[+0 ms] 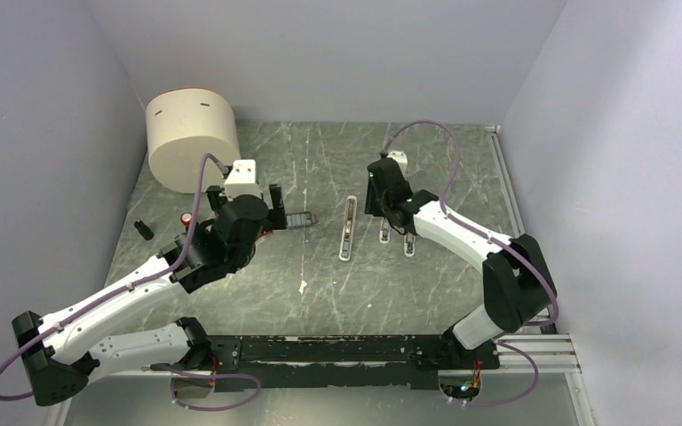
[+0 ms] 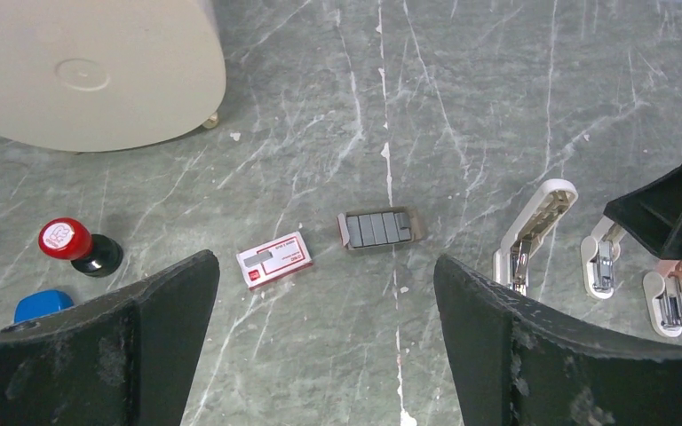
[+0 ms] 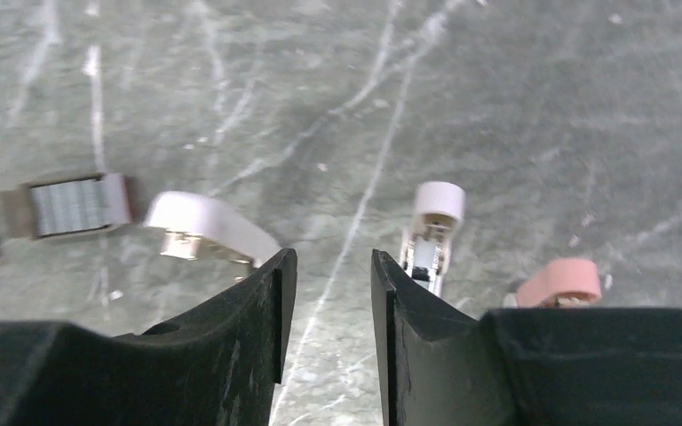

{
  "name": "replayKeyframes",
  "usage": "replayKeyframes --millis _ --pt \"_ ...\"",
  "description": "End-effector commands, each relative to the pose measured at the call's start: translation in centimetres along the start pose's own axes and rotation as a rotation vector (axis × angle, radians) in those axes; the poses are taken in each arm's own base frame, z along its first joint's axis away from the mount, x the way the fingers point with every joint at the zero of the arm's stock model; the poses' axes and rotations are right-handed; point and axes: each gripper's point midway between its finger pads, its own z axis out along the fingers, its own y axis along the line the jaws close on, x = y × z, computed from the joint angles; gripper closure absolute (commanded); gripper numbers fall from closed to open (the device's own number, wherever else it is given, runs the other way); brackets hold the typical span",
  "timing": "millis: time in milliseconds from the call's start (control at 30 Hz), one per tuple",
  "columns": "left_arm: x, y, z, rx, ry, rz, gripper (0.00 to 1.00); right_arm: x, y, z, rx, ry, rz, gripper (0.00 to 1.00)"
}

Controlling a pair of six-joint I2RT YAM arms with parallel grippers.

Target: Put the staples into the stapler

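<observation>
Staples (image 2: 380, 228) are seen lying on the table (image 2: 497, 89), near the opened stapler (image 2: 533, 226) but apart from it. The left gripper (image 2: 327, 264) is spread wide and empty. The right gripper (image 3: 329, 257) is narrowly parted and grips nothing. Loading is judged not yet begun: pickup and insertion are left.

The dark grey flat rectangular block of staples (image 2: 377, 228) lies in a shallow tray (image 2: 416, 225). Its little red-and-white cardboard box (image 2: 273, 260) lies flat just beside it. The slim white bar-shaped stapler (image 2: 533, 232) lies near the block's other side, its metal channel showing.
</observation>
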Motion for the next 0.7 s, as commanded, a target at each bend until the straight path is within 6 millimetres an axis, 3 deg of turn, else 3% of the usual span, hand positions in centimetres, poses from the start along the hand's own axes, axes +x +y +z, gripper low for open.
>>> replayKeyframes --millis 0,200,400,533,667 --pt "-1.3 1.5 -0.6 -0.046 -0.059 -0.073 0.05 -3.1 4.9 -2.3 -0.200 -0.085 -0.072 0.58" --pt "-1.9 2.6 -1.3 -0.059 -0.094 -0.123 0.05 -2.7 11.4 -3.6 -0.348 -0.111 -0.194 0.56" --pt "-1.7 3.0 -1.6 -0.060 -0.094 -0.136 0.05 0.4 17.0 -1.2 -0.396 -0.021 -0.310 0.58" --pt "-1.7 3.1 -1.7 -0.058 -0.091 -0.134 0.05 1.7 18.6 1.2 -0.374 0.036 -0.316 0.65" --pt "-1.8 3.2 -1.8 -0.057 -0.092 -0.137 0.05 2.6 19.3 3.1 -0.348 0.064 -0.314 0.66"
